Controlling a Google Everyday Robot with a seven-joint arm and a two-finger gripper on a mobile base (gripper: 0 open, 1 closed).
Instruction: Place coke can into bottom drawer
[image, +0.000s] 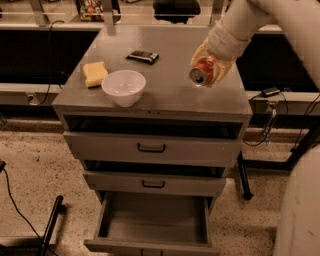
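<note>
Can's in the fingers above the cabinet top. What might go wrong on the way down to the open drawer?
1. The gripper holds the coke can tilted, silver top toward the camera; it may slip in the fingers on the way down.
2. The bottom drawer sits low, beneath two upper drawer fronts; the arm may clip them or the cabinet top edge.
3. Released on its side, the can could roll.

Yellowish gripper (209, 69) above grey cabinet top (170, 97) clasps red-orange, silver-topped coke can (202, 74).
</note>
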